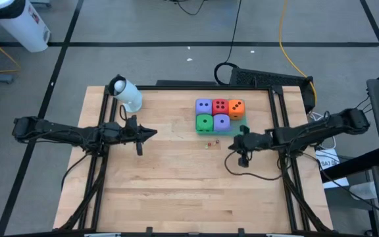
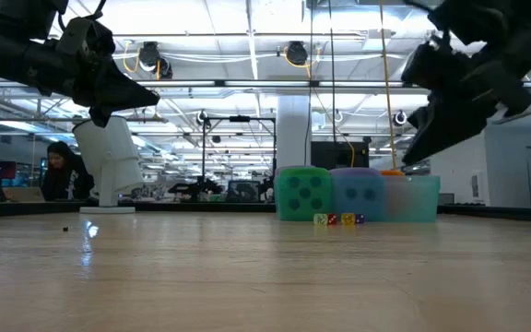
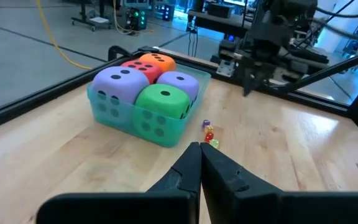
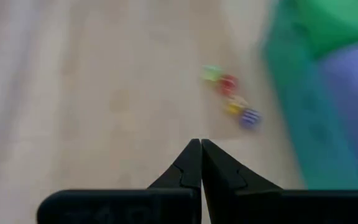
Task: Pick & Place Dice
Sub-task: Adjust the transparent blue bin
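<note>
Five dice sit packed in a translucent green tray at the table's far middle: purple, red and orange in the far row, green and purple in the near row. My left gripper hovers shut left of the tray, pointing toward it. My right gripper is shut too, hanging above the table just near-right of the tray and slanting down. Neither touches anything.
Several tiny coloured dice lie on the wood just in front of the tray, between the two grippers. A white device stands at the far left corner. The table's near half is bare wood.
</note>
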